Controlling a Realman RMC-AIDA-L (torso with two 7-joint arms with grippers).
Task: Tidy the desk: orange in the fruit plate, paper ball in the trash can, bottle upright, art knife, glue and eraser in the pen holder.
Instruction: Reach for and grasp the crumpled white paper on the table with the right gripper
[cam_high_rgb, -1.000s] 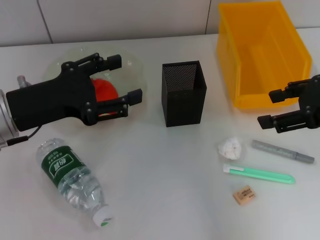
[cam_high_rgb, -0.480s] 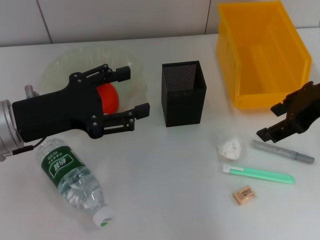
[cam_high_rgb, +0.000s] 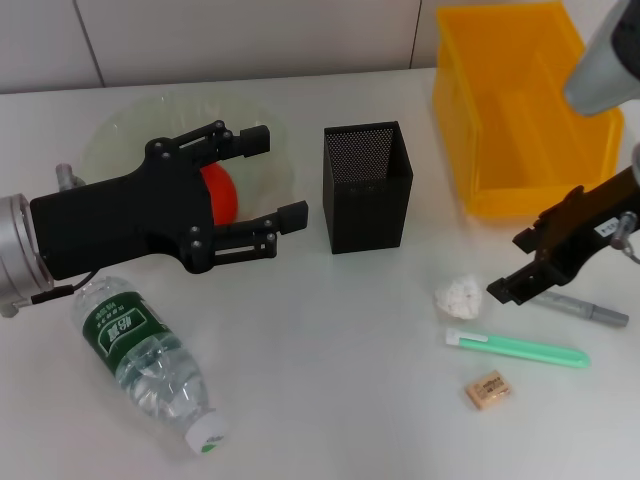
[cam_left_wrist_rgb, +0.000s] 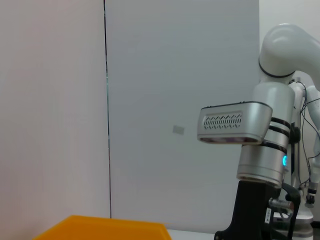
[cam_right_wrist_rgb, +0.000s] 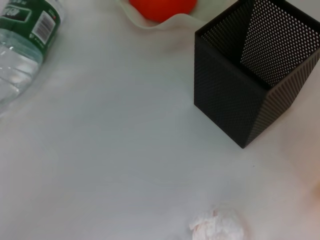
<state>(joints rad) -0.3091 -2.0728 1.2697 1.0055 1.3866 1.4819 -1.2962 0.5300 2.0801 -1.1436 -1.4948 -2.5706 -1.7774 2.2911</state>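
Note:
The orange (cam_high_rgb: 220, 192) lies in the pale-green fruit plate (cam_high_rgb: 120, 130). My left gripper (cam_high_rgb: 274, 173) hovers open over the plate's right rim, holding nothing. The bottle (cam_high_rgb: 150, 358) lies on its side near the front left. The paper ball (cam_high_rgb: 460, 296) sits right of the black mesh pen holder (cam_high_rgb: 367, 186). My right gripper (cam_high_rgb: 512, 266) is open just right of the paper ball, not touching it. The green art knife (cam_high_rgb: 520, 349), grey glue stick (cam_high_rgb: 585, 308) and tan eraser (cam_high_rgb: 489, 389) lie on the desk. The right wrist view shows the paper ball (cam_right_wrist_rgb: 220, 226), pen holder (cam_right_wrist_rgb: 255, 90), orange (cam_right_wrist_rgb: 162, 7) and bottle (cam_right_wrist_rgb: 25, 40).
The yellow trash can (cam_high_rgb: 525, 110) stands at the back right, behind my right arm. Its rim (cam_left_wrist_rgb: 105, 227) and the right arm (cam_left_wrist_rgb: 255, 150) show in the left wrist view. Bare desk (cam_high_rgb: 330, 350) lies between the bottle and the small items.
My left gripper has slid right, away from the orange, which stays in the plate. My right gripper has swung left and down to beside the paper ball.

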